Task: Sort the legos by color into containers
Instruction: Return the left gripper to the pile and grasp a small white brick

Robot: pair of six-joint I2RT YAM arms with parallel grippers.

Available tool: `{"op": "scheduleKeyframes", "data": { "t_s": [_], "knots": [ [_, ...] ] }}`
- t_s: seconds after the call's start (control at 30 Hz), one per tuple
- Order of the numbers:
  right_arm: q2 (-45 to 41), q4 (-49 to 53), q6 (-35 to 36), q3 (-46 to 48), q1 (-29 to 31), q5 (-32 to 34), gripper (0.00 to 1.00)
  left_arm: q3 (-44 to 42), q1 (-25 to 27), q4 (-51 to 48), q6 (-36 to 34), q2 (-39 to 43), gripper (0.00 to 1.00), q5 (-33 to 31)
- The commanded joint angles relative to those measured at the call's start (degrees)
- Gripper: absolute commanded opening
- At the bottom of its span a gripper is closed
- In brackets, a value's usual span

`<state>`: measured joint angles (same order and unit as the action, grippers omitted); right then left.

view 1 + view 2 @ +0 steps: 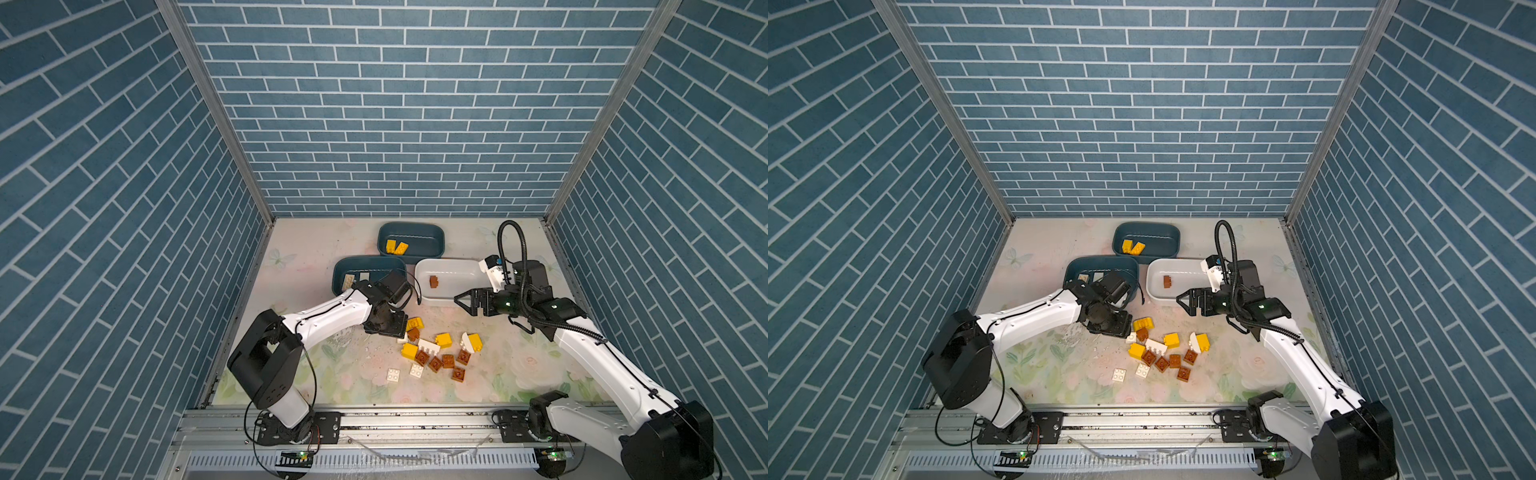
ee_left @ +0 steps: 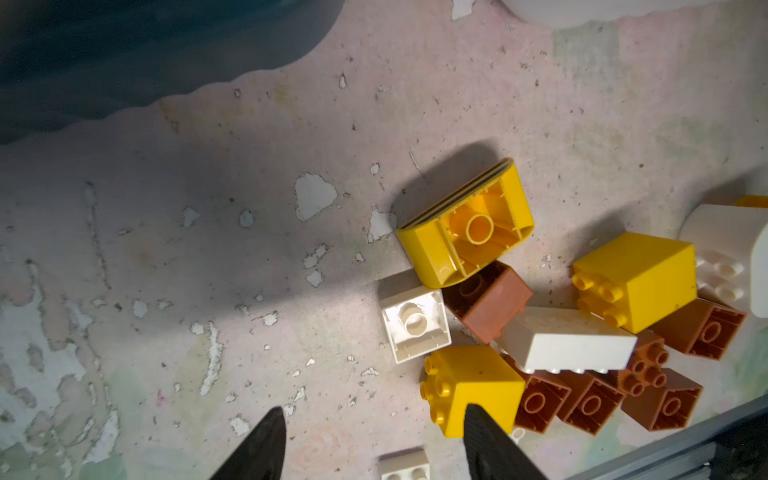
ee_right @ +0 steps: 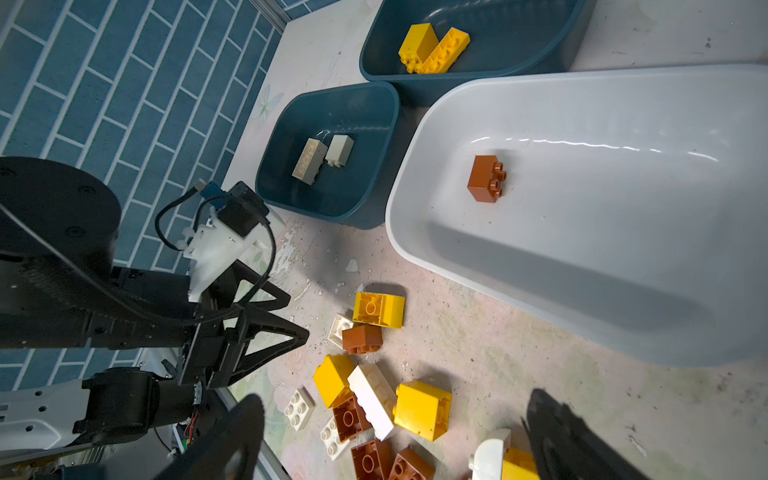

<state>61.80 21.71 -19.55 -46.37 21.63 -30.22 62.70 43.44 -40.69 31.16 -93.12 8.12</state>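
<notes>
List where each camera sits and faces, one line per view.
Both top views: high over the front rail, facing down and back; left arm and right arm show.
Left wrist: on the left arm, facing down at loose legos; left gripper fingertips show, open.
Right wrist: on the right arm, facing the white tub; right gripper open, left arm visible.
Shared: both wrist views show the overturned yellow brick.

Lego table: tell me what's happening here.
A colour sort is under way. The far teal tub holds two yellow bricks, the near teal tub two white bricks, the white tub one brown brick. The rest lie in a mixed pile on the table. The left pincer is open and empty at the pile's edge; the right pincer hangs open near the white tub.
</notes>
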Motion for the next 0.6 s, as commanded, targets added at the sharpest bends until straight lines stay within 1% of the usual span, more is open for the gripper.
{"op": "scheduleKeyframes", "data": {
  "t_s": [0.0,0.13,0.3,0.57],
  "knots": [
    [-0.3,-0.5,-1.1,1.4,0.6,0.0,0.98,-0.2,1.2,3.2,1.5,-3.0,0.69,1.2],
    [-1.8,0.4,-1.2,2.5,0.8,0.8,0.98,0.1,2.3,4.0,1.7,-6.3,0.65,1.6],
    [-3.4,1.9,-0.9,3.2,0.8,1.6,0.98,0.4,2.4,4.4,1.5,-8.6,0.61,1.0],
    [-3.4,2.6,-0.2,2.8,0.8,1.8,0.98,2.0,2.5,5.1,2.0,-10.8,0.62,1.9]
  ]
}}
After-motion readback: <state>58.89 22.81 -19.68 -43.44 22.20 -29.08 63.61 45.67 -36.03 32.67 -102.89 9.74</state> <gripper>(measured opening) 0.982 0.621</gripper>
